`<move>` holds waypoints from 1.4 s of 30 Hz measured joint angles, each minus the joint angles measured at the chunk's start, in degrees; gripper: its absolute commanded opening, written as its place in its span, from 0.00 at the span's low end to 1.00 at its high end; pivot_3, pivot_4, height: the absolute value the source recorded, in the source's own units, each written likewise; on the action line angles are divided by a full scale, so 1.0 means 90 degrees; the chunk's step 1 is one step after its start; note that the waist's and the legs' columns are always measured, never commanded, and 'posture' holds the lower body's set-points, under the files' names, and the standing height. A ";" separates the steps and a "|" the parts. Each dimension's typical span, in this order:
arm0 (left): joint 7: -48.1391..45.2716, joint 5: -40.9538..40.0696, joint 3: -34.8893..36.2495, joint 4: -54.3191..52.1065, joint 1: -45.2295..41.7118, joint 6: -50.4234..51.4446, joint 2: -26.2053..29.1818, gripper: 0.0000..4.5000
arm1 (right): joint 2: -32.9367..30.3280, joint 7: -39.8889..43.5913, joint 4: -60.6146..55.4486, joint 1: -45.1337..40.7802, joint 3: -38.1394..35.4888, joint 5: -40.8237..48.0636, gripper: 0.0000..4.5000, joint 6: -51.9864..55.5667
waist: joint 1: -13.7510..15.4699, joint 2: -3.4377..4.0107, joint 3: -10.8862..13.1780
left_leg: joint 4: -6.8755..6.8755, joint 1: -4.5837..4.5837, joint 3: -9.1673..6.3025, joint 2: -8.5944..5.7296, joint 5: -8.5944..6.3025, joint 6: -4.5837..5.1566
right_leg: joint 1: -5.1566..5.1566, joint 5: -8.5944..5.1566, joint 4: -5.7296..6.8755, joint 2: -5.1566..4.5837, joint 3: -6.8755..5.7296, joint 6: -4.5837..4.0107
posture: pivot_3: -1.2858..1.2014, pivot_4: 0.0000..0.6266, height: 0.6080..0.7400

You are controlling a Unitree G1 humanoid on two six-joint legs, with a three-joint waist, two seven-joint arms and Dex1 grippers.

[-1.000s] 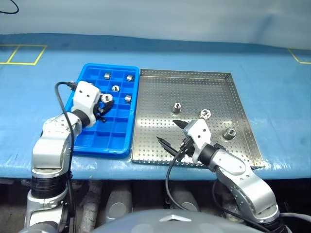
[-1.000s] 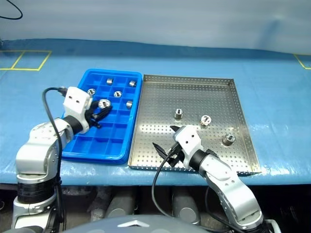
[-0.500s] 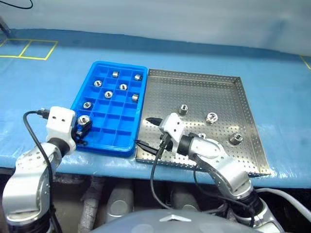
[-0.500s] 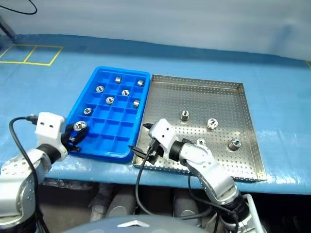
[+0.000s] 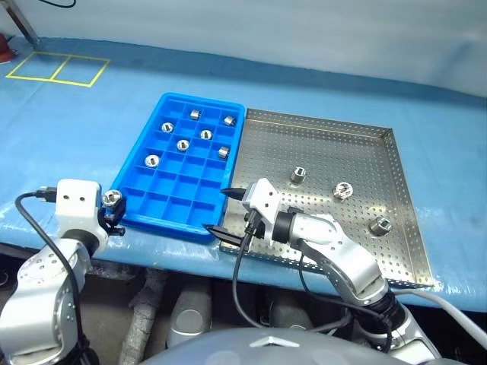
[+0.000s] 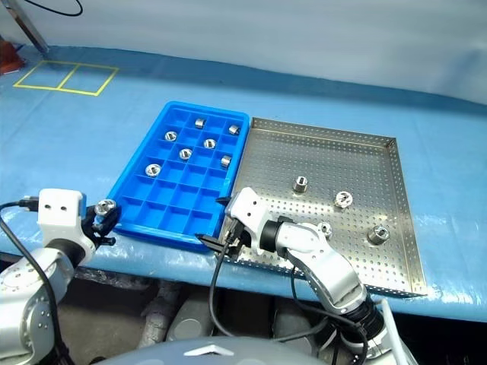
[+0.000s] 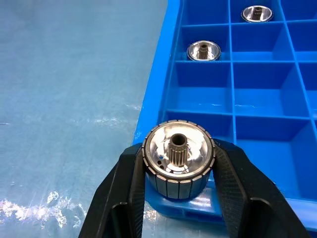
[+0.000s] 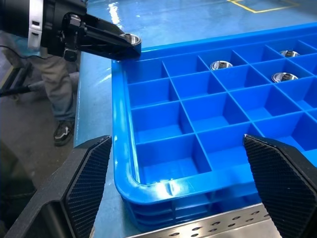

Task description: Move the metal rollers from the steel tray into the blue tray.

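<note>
The left hand (image 7: 179,198) is clenched on a roller (image 7: 178,166) at the near-left corner of the blue tray (image 5: 137,217), the roller just outside the rim. Judged step: placing it. Next it must travel toward 1 o'clock over an empty cell, then let go. The right hand (image 5: 222,211) is spread, grasping nothing, at the steel tray's (image 5: 396,152) near-left corner; four rollers (image 5: 298,175) lie to its right.
</note>
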 measured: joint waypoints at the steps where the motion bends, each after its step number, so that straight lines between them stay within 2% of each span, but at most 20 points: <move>1: 0.0023 -0.0003 -0.0019 0.0005 -0.0048 0.0000 0.0000 0.38 | 0.0001 -0.0010 0.0000 0.0003 0.0000 -0.0001 1.00 0.0000 | 0.0000 0.0000 0.0000 | 0.0000 0.0000 0.0001 0.0000 0.0000 0.0000 | 0.0000 0.0000 0.0000 -0.0001 0.0001 0.0000 | 0.64 0.24 1.00; 12: -0.0013 -0.0030 -0.0407 0.0484 -0.0242 0.0197 0.0483 0.38 | -0.0030 -0.0316 -0.0105 0.0338 -0.0114 -0.0012 1.00 0.0002 | -0.0141 0.0000 0.0001 | -0.0010 0.0000 0.0003 0.0000 0.0000 -0.0001 | -0.0005 -0.0002 -0.0002 -0.0002 0.0001 -0.0002 | 0.62 0.24 1.00; 17: -0.0077 -0.0074 -0.0518 0.0542 -0.0413 0.0250 0.0633 0.74 | -0.0036 -0.0438 -0.0192 0.0397 -0.0178 -0.0032 1.00 0.0003 | -0.0187 0.0000 0.0001 | -0.0010 -0.0001 0.0003 0.0000 0.0001 -0.0003 | -0.0005 -0.0002 -0.0002 -0.0003 0.0001 -0.0003 | 0.60 0.24 1.00; 20: -0.0082 -0.0119 -0.0575 0.0643 -0.0936 0.0178 0.0635 0.95 | -0.0037 -0.0539 -0.0257 0.0472 -0.0235 -0.0039 1.00 0.0003 | -0.0207 -0.0001 0.0001 | -0.0009 0.0000 0.0003 0.0000 0.0004 -0.0008 | -0.0003 -0.0002 -0.0002 -0.0002 0.0000 -0.0002 | 0.58 0.24 1.00; 24: -0.0252 -0.0183 -0.0898 0.0830 -0.1457 -0.0081 0.0787 0.95 | -0.0099 -0.0687 -0.0502 0.0685 -0.0328 -0.0078 1.00 0.0010 | -0.0333 0.0000 0.0001 | -0.0011 -0.0002 0.0008 -0.0003 0.0004 -0.0008 | -0.0005 0.0001 -0.0005 -0.0005 0.0004 0.0002 | 0.56 0.24 1.00; 29: -0.0947 -0.0368 -0.1652 0.1483 -0.2111 -0.1398 0.0813 0.95 | -0.0153 -0.0889 -0.0781 0.0962 -0.0599 -0.0107 1.00 0.0040 | -0.0506 0.0000 0.0001 | -0.0012 -0.0002 0.0008 -0.0003 0.0004 -0.0008 | -0.0004 0.0003 -0.0006 -0.0003 0.0004 0.0002 | 0.54 0.24 1.00; 33: -0.1947 -0.0492 -0.2662 0.2658 -0.2830 -0.2630 0.0742 0.95 | -0.0294 -0.1016 -0.1130 0.1451 -0.0825 -0.0100 1.00 0.0071 | -0.0614 0.0002 0.0001 | -0.0011 -0.0003 0.0012 -0.0006 0.0004 -0.0007 | -0.0004 0.0004 -0.0006 -0.0005 0.0008 0.0006 | 0.52 0.24 1.00; 42: -0.2983 -0.0111 -0.4165 0.5421 -0.4466 -0.3773 0.0152 0.95 | -0.0409 -0.1387 -0.1644 0.2118 -0.1055 -0.0148 1.00 0.0181 | -0.1000 0.0001 0.0002 | -0.0003 -0.0007 0.0009 -0.0007 0.0003 -0.0004 | -0.0004 0.0025 -0.0004 0.0003 0.0011 0.0045 | 0.48 0.24 1.00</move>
